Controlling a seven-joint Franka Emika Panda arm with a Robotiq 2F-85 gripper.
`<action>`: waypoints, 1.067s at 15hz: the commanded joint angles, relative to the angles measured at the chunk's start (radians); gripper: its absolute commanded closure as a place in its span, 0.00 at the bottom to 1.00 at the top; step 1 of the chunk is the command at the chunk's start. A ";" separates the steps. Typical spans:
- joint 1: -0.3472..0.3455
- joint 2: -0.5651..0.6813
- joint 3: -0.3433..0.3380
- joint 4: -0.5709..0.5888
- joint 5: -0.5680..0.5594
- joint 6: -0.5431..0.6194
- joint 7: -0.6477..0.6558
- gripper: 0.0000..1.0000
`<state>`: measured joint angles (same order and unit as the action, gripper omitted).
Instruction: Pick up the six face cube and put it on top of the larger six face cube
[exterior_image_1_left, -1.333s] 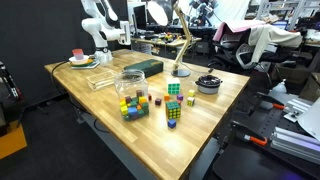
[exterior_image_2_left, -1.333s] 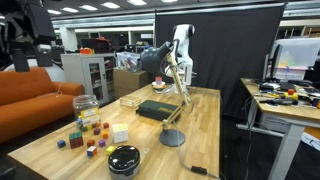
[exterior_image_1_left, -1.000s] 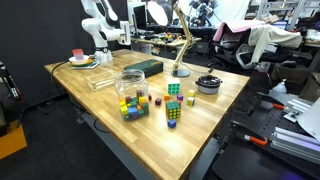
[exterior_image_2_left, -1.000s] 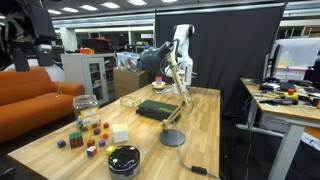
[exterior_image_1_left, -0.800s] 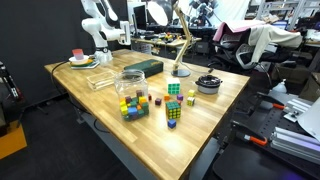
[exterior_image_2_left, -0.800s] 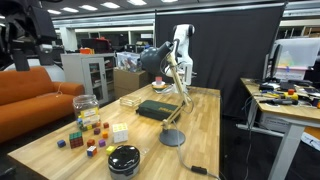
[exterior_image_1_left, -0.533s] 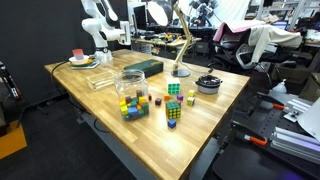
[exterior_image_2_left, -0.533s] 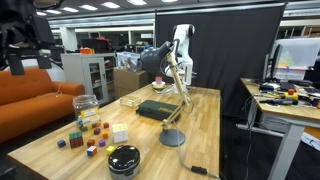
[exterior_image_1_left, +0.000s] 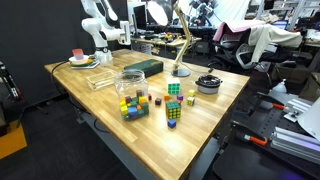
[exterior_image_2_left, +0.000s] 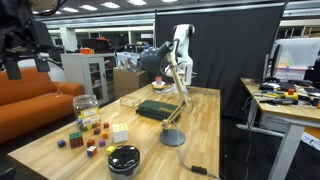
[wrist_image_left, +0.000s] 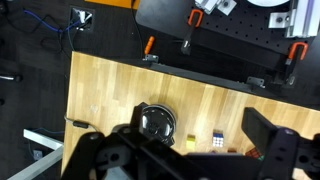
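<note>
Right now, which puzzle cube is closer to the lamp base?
The larger cube, with green and whitish tiles. The small dark cube, with mixed colours, sits farther from the lamp base.

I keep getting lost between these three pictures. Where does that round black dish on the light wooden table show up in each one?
In an exterior view: the round black dish sits right of centre, near the table's edge.
In an exterior view: it is at the bottom, left of centre, nearest the camera.
Wrist view: it is low in the middle, seen from above.
Shared landmark: the light wooden table under it.
</note>
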<state>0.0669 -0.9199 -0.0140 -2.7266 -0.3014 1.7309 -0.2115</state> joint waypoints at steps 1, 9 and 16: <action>0.013 0.009 0.005 -0.002 -0.002 0.012 0.005 0.00; 0.135 0.064 0.072 -0.036 0.069 0.117 -0.001 0.00; 0.149 0.085 0.086 -0.033 0.083 0.123 0.015 0.00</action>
<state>0.2238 -0.8460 0.0588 -2.7636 -0.2314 1.8545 -0.2084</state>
